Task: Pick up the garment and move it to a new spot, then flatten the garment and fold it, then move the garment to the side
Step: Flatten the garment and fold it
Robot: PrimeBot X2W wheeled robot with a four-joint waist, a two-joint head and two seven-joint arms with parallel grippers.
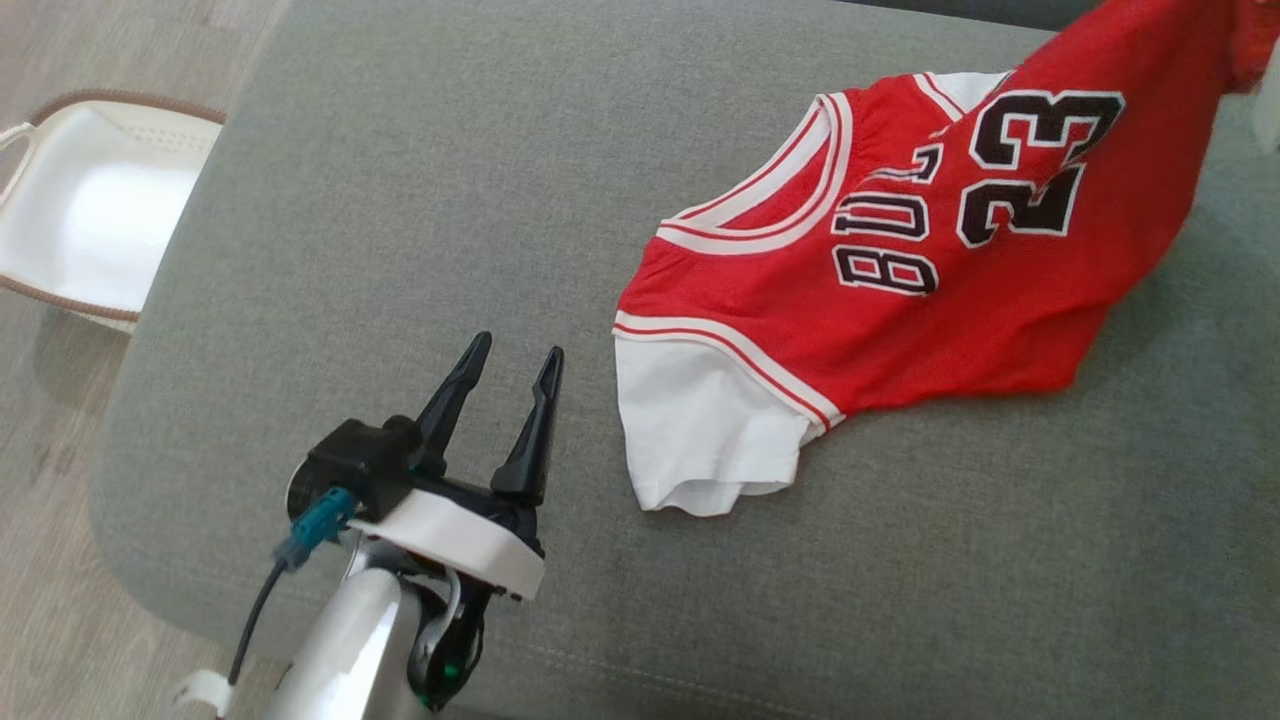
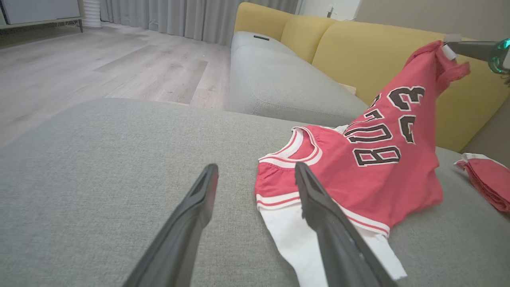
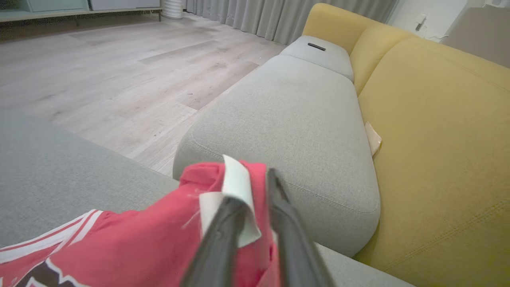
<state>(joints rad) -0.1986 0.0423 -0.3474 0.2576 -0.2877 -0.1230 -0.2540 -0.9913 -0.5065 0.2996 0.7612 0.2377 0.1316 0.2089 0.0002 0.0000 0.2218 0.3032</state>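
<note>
The red basketball jersey (image 1: 900,300), numbered 23 in black with white outlines, lies partly spread on the grey seat cushion (image 1: 400,200); its white sleeve (image 1: 690,430) rests flat at the near end, while the far corner is lifted off the cushion toward the upper right of the head view; the right gripper (image 3: 253,187) is clenched on that raised corner, its two dark fingers pinching the red cloth together with a white label (image 3: 237,187); in the left wrist view the same gripper (image 2: 458,48) holds the cloth up in front of the yellow sofa back (image 2: 358,52); the left gripper (image 1: 518,348) is over the cushion just left of the sleeve, fingers spread apart with nothing between them; whether its finger touches the sleeve cannot be told; another folded red cloth (image 2: 490,179) lies on the cushion beyond the jersey; a white basket (image 1: 90,200) stands on the wooden floor (image 1: 40,600) beside the cushion.
</note>
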